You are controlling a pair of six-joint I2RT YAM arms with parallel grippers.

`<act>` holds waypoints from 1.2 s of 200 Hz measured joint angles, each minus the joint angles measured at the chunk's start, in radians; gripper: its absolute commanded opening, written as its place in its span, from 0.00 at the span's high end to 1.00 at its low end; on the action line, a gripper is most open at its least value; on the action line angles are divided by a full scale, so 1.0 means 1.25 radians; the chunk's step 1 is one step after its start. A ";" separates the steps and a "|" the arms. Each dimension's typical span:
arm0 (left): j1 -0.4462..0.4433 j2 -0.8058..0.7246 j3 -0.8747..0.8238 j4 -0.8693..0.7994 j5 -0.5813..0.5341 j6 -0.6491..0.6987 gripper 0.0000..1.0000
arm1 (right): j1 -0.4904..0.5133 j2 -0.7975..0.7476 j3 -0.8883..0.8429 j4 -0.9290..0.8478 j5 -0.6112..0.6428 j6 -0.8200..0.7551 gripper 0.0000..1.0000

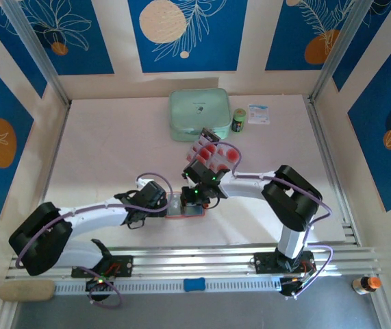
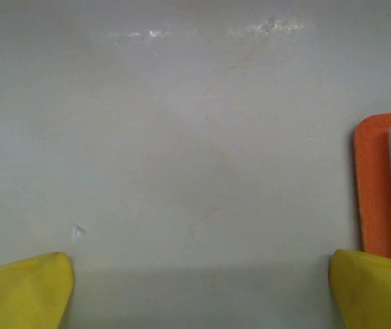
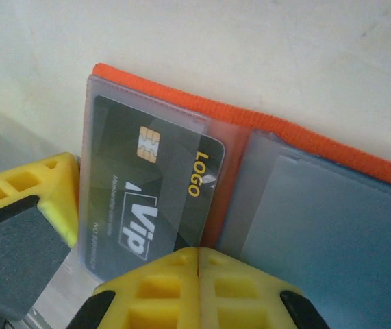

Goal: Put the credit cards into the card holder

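Your right gripper is closed tight, tips down over the card holder, by the fold between its sleeves. Can't tell from the wrist view if it nips the clear sleeve's edge or just presses on it. Your left gripper is wide open and holds nothing, low over the table just left of the holder.

The holder lies open flat under your right gripper at the near-middle of the table. One black Vip card is in its left sleeve. The right sleeve looks empty.

The rest of the credit cards stand in the clear tray, just behind your right wrist.

Handling:
- The cards are likely thin, stiff, light and slick. Pinch one by the top edge standing above the tray, across the faces.
- The holder is light and soft, and its sleeves are floppy. Expect it to slide or buckle on insertion, so pin it with the left.

Around: the mint-green case, small green can and white packet are at the far edge, well clear. The main obstacle is the tray sitting so close behind the right wrist. Lift before you reach back.
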 measured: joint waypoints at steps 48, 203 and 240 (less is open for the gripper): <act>0.000 0.004 0.000 0.004 -0.002 0.000 0.04 | 0.009 0.014 0.010 0.003 0.000 0.000 1.00; 0.000 -0.127 0.012 -0.049 0.000 0.000 0.03 | -0.042 -0.103 0.008 -0.027 0.003 0.000 1.00; 0.002 -0.187 0.038 -0.075 0.002 -0.001 0.03 | -0.088 -0.137 -0.011 -0.039 0.002 -0.018 1.00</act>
